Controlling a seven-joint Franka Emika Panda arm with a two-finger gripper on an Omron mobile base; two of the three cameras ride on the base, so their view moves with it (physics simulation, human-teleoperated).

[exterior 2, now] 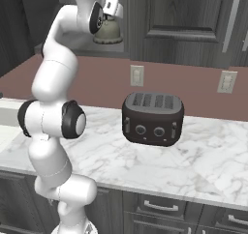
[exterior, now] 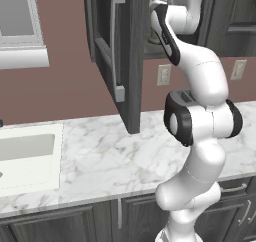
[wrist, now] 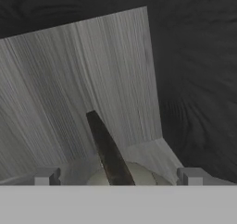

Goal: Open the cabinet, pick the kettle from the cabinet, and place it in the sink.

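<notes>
This is a home kitchen, rendered rather than real. A white marble counter [exterior: 110,156] runs along a reddish-brown wall, with a white sink [exterior: 27,158] set into it at one end. A dark four-slot toaster [exterior 2: 153,118] stands on the counter below wall outlets [exterior 2: 137,75]. Dark wood-grain cabinets [exterior 2: 193,20] hang above, and drawer units [exterior 2: 160,209] with silver pulls sit under the counter.

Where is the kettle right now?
The kettle sits on the shelf inside the open cabinet, up above the marble counter, with the open gripper right over its handle.
</notes>
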